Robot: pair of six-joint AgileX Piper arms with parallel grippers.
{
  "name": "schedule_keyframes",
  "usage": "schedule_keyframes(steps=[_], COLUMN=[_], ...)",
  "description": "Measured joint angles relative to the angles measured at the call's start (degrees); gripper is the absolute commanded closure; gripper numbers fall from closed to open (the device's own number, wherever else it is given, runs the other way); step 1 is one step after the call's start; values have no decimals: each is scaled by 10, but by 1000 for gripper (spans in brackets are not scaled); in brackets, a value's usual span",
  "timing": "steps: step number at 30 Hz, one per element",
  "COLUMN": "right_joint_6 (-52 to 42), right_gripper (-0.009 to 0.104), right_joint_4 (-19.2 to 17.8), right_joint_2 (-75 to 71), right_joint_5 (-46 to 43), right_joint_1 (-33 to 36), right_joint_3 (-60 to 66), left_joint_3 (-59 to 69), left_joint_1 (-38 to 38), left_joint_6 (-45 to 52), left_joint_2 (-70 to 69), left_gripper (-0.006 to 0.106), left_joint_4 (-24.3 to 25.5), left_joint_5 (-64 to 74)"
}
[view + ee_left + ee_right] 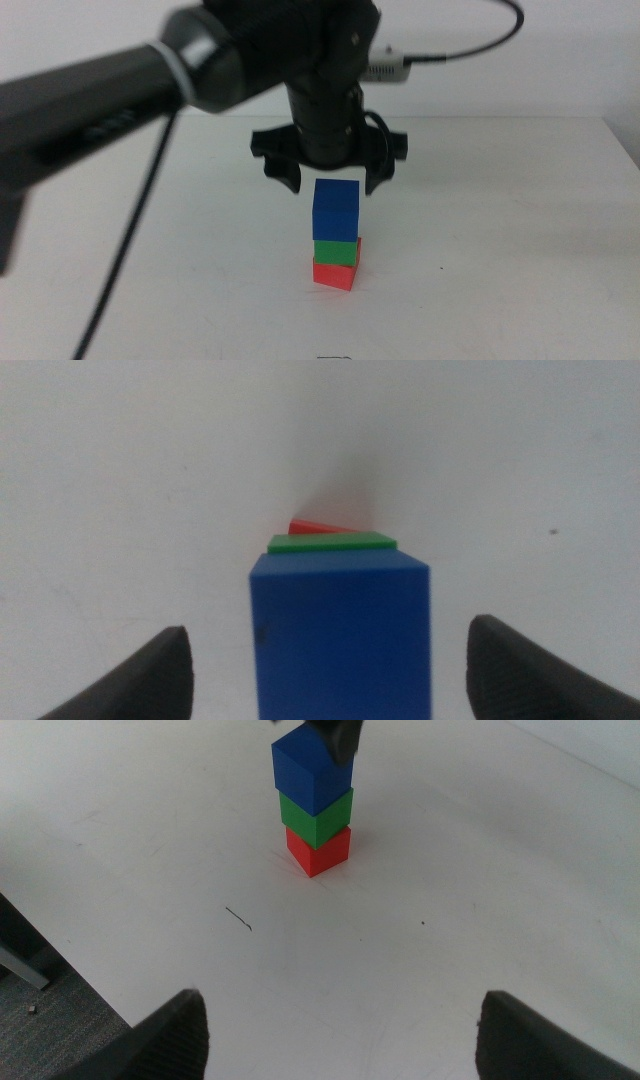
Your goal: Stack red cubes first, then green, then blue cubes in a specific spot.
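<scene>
Three cubes stood stacked; your left gripper point(332, 180) hung with jaws spread wide, holding nothing, above the blue cube point(335, 211); lifting straight up was safest.

even, bright, soft light with no glare on the white table point(520, 250). a faint shadow lies just beyond the stacked cubes under the left gripper point(330, 670), whose near jaws blur. the left arm point(90, 90) is smeared out of focus.

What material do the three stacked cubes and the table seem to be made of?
Red cube, green cube, blue cube: matte, evenly coloured, sharp-edged, with no shine; perhaps painted wood or plastic, which one is unclear. Table: smooth white, faintly scuffed, probably laminate.
</scene>
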Motion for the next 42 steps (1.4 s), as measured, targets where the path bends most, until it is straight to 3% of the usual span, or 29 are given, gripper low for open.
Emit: schedule_keyframes(steps=[5,15,20,23,28,33,42], right_joint_6=[0,0,0,0,0,0,0], right_gripper=[1,1,1,1,1,1,1], right_joint_4=[0,0,0,0,-4,-4,-4], right_joint_2=[0,0,0,0,0,0,0], right_joint_5=[0,0,0,0,0,0,0], right_joint_1=[0,0,0,0,0,0,0], right_joint_3=[0,0,0,0,0,0,0], left_joint_3=[0,2,4,6,59,141,173], left_joint_1=[0,0,12,51,179,291,325], left_joint_6=[1,5,79,156,279,330,331], left_joint_2=[-50,-141,-211,-258,-359,-462,-543], left_gripper=[7,7,7,7,7,7,7], left_joint_4=[13,92,129,122,80,63,55], left_joint_5=[3,13,14,15,15,-15,-38])
